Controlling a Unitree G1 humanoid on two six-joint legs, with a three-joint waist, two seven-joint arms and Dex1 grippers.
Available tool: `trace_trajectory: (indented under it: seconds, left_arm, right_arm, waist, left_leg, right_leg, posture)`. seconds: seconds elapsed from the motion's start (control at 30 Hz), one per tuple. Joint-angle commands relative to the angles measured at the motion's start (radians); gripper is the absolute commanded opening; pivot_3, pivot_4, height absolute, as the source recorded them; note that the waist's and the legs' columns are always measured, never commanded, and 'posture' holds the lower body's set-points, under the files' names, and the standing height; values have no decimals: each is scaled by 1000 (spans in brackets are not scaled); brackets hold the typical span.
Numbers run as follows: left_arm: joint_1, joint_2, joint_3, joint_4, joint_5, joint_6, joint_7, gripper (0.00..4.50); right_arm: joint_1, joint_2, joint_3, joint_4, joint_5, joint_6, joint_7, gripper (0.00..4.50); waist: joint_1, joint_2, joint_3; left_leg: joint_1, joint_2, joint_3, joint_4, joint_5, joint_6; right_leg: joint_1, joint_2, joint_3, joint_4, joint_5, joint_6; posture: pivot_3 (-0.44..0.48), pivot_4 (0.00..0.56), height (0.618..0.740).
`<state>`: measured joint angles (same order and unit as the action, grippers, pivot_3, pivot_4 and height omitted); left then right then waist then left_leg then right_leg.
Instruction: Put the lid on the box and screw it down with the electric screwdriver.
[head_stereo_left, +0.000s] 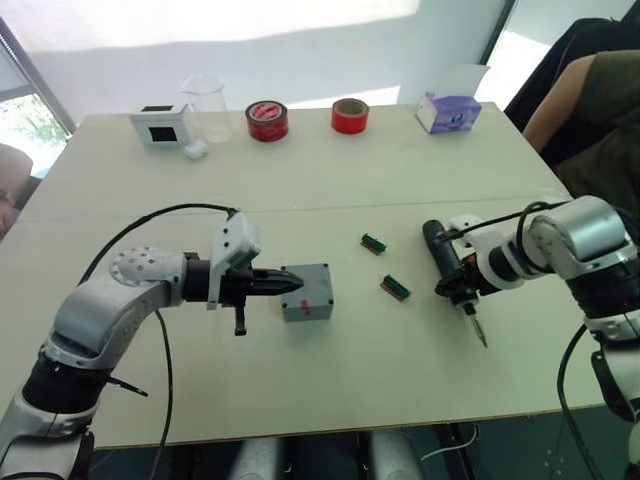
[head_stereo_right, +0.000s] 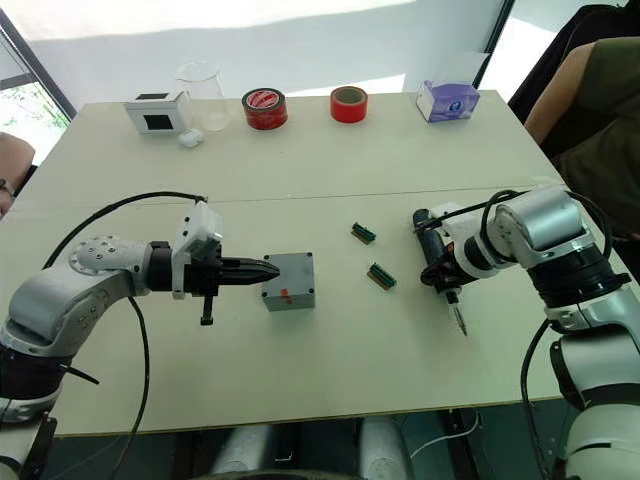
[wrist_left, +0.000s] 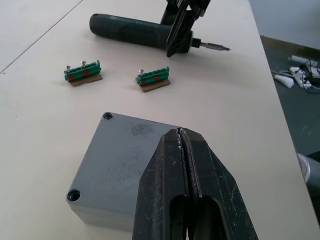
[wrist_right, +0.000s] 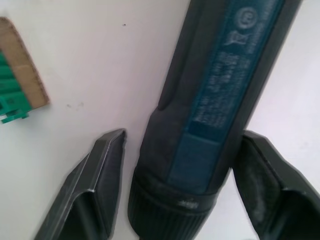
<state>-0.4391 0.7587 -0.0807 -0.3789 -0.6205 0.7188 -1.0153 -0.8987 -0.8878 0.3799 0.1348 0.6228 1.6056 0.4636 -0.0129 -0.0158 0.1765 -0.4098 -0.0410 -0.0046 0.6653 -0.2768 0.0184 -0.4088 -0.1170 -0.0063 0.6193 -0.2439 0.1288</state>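
Two grippers busy: left gripper (head_stereo_left: 288, 283), jaws together, hovers above the lid (wrist_left: 125, 165) on the box (head_stereo_left: 308, 293); right gripper (wrist_right: 175, 185), jaws apart, straddles the electric screwdriver (head_stereo_left: 450, 268) beside the box, ready to grab.

Grey box (head_stereo_left: 308, 292), lid (head_stereo_left: 306, 282) seated, near table (head_stereo_left: 300, 390) centre. Left gripper (head_stereo_left: 290, 284) fingers pressed together, tips over the lid's left edge. Right gripper (head_stereo_left: 452, 283) at the electric screwdriver (head_stereo_left: 450, 270), which lies on the table, bit toward the near edge.
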Motion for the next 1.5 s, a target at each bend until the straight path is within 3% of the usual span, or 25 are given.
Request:
trace_trajectory:
  seconds: [0.03,0.3,0.4,0.5,0.63,0.7,0.77,0.83,1.03,1.33,1.5]
  left_arm:
    - [-10,-20,-1,-16,5,-16,13,0]
    - [-36,-22,-13,54,33,-44,-15,0]
    - [-57,-27,-12,129,71,-73,-16,0]
    - [-34,-9,-6,164,105,-114,-31,0]
    - [-48,-4,71,127,27,-26,-7,0]
    - [-42,11,75,115,27,-12,-10,0]
    - [-26,42,93,131,28,-19,-36,0]
    - [-17,48,104,92,6,21,-13,0]
    - [-6,54,119,59,0,42,11,0]
    - [-24,50,53,60,37,20,11,0]
    - [-57,-6,-32,93,103,-17,23,0]
  right_arm:
    - [16,27,40,32,0,9,-3,1837]
    - [-25,-36,-49,31,-11,9,-6,1837]
    - [-3,-119,-109,-164,-123,-246,-5,1837]
    - [20,29,-381,-276,-36,-289,-57,1837]
    - [110,214,-684,-456,32,-483,-125,1837]
    - [112,327,-796,-486,70,-560,-179,1837]
    - [103,427,-831,-515,90,-599,-250,1837]
    - [118,512,-889,-551,216,-604,-263,1837]
    - [153,656,-800,-628,367,-627,-274,1837]
    - [261,721,-534,-668,203,-818,-230,1837]
    - [407,741,-368,-654,22,-1009,-170,1837]
  waist:
    - [-1,-2,-1]
    - [3,-3,-2]
    - [9,2,2]
    - [-4,7,4]
    - [-3,7,4]
    - [0,7,4]
    - [5,7,4]
    - [6,7,4]
    - [-7,7,5]
    - [-1,8,5]
    - [-1,7,4]
  left_leg:
    - [0,0,0,0,0,0]
    - [0,0,0,0,0,0]
    - [-1,-1,0,1,0,0]
    - [-4,-2,1,1,0,0]
    - [-13,2,2,0,2,-3]
    - [-17,3,0,1,6,-10]
    - [-17,2,0,1,6,-10]
    - [-16,0,0,2,5,-8]
    - [-16,1,0,2,6,-9]
    - [-16,0,0,2,6,-9]
    - [-16,0,0,2,6,-9]
  right_leg:
    - [0,0,0,0,0,0]
    - [1,0,0,0,0,0]
    - [-1,-1,0,0,0,0]
    - [-4,-2,0,1,1,1]
    - [-18,3,2,9,1,1]
    - [-21,4,1,11,0,0]
    - [-20,3,1,12,1,0]
    - [-19,1,1,11,1,0]
    - [-20,2,1,13,1,0]
    - [-20,2,1,13,1,0]
    - [-19,3,1,13,1,0]
  posture:
    - [0,150,740]
    - [0,150,740]
    - [0,150,740]
    - [0,150,740]
    - [0,150,740]
    - [0,150,740]
    - [0,150,740]
    - [0,150,740]
    - [0,150,740]
    - [0,150,740]
    - [0,150,740]
